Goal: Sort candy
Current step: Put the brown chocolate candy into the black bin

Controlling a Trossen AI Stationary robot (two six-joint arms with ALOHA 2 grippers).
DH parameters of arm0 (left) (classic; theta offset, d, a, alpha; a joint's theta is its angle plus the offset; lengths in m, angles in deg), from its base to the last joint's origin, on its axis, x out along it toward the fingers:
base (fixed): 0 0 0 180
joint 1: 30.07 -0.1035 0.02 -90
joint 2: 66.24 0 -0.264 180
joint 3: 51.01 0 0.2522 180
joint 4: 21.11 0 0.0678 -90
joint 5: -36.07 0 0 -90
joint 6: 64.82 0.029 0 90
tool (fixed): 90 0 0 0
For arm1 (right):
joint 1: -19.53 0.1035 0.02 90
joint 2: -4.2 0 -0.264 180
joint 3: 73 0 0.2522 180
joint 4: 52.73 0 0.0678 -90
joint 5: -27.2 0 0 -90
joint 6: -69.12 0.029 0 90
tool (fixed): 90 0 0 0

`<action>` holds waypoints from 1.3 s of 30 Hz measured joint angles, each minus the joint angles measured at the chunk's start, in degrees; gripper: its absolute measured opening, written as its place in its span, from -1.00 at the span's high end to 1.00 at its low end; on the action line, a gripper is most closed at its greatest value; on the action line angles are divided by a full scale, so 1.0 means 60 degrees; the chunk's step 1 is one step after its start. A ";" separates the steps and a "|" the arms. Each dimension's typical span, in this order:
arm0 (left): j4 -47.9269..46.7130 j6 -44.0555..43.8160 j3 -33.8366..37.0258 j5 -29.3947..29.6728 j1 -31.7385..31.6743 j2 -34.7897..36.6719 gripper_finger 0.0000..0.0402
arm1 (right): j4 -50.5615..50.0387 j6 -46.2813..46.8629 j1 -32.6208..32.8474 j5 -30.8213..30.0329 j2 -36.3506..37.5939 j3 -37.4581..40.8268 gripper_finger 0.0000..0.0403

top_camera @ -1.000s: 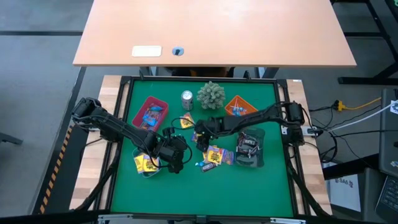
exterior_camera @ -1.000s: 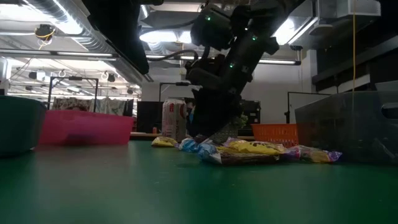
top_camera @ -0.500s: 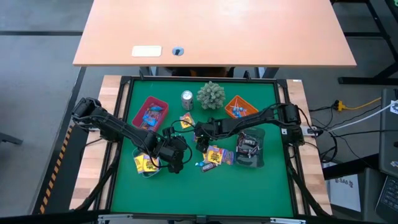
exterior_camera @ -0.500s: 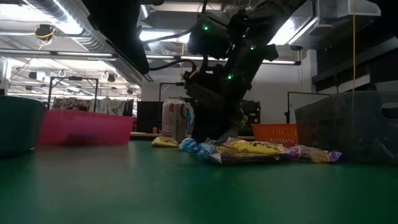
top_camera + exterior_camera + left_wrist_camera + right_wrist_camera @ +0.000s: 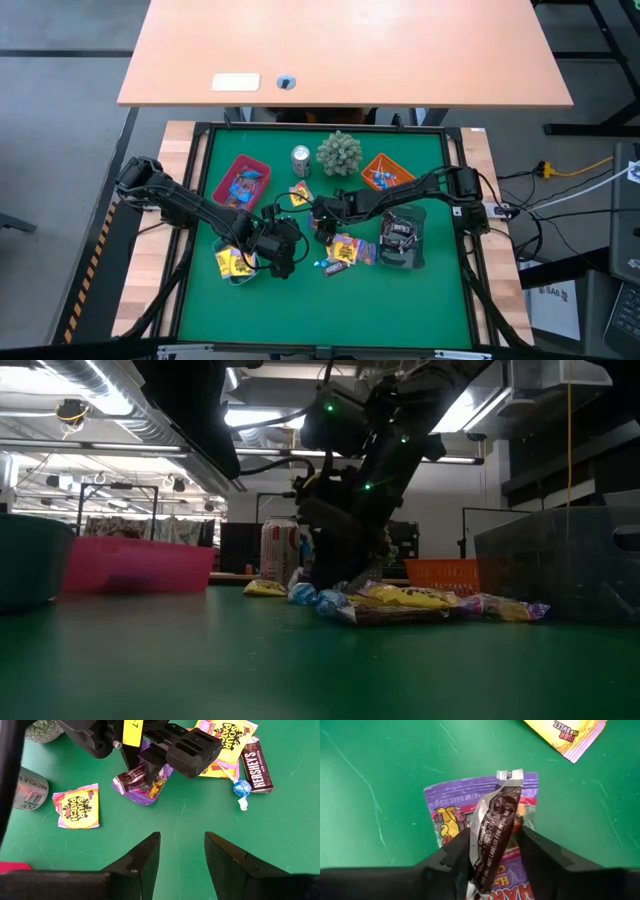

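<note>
Loose candy (image 5: pixel 345 250) lies mid-table on the green mat: yellow packets (image 5: pixel 77 806), a blue-wrapped piece (image 5: pixel 242 788) and brown bars (image 5: pixel 257 766). My right gripper (image 5: pixel 322 218) stands at the pile's far left end, closing on a dark brown mini bar (image 5: pixel 492 832) that lies on a purple packet (image 5: pixel 451 802). To the left of the pile my left gripper (image 5: pixel 182 852) hovers open over bare mat, with nothing between its fingers. More yellow packets fill a bowl (image 5: pixel 234 263) at the near left. My right gripper has the brown mini bar's two long sides (image 5: pixel 479 851) between its two fingers (image 5: pixel 457 851), not yet pinched, near the bar's end closest to the wrist. The fingers slant down from the table's right and lie along the bar. The bar rests on the purple packet, its far end curled up.
A pink tray (image 5: pixel 243 182) with candy, a silver can (image 5: pixel 301 158), a green spiky plant ball (image 5: pixel 340 152) and an orange tray (image 5: pixel 385 172) line the far side. A dark bin (image 5: pixel 402 240) stands right of the pile. The near half of the mat (image 5: pixel 330 310) is open.
My right gripper has sunk a little onto the far left end of the candy pile. My left arm has kept still.
</note>
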 joint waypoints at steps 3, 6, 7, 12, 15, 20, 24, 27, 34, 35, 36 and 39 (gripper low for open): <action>0.0000 0.0000 0.0000 0.0000 0.0000 0.0000 0.29 | -0.0015 -0.0002 0.0000 0.0014 0.0032 0.0006 0.31; 0.0000 0.0000 0.0000 0.0000 0.0000 0.0000 0.29 | -0.0064 -0.0002 0.0000 0.0052 0.0087 0.0018 0.37; 0.0000 -0.0001 0.0000 0.0000 0.0000 0.0000 0.29 | -0.0063 -0.0002 0.0000 0.0051 0.0095 0.0018 0.38; 0.0000 -0.0004 0.0000 0.0000 0.0000 0.0000 0.29 | -0.0168 -0.0003 0.0000 0.0058 0.0251 0.0022 0.42; 0.0000 -0.0004 0.0000 0.0000 0.0000 0.0000 0.29 | -0.0197 -0.0004 0.0000 0.0054 0.0411 0.0022 0.43; 0.0004 -0.0004 0.0000 0.0000 0.0000 0.0000 0.29 | -0.0332 -0.0237 0.0000 0.0040 0.0726 0.0022 0.43; 0.0007 0.0000 0.0000 0.0004 0.0000 0.0000 0.29 | -0.0324 -0.0251 0.0000 0.0021 0.0992 0.0022 0.43; 0.0011 0.0000 0.0000 0.0000 0.0000 0.0000 0.29 | -0.0323 -0.0251 0.0000 0.0019 0.1000 0.0018 0.43; 0.0015 -0.0004 0.0000 0.0000 0.0000 0.0000 0.28 | -0.0176 -0.0251 0.0011 0.0570 0.0723 0.0016 0.43; 0.0015 -0.0004 0.0000 0.0000 0.0000 0.0000 0.28 | -0.0261 -0.0248 0.0011 0.0593 0.0694 0.0018 0.43; 0.0015 -0.0007 0.0000 0.0000 0.0000 0.0000 0.28 | -0.0267 -0.0251 0.0011 0.0593 0.0632 0.0018 0.43; 0.0024 -0.0010 0.0000 0.0000 0.0000 0.0000 0.28 | -0.0278 -0.0251 0.0007 0.0583 0.0514 0.0017 0.43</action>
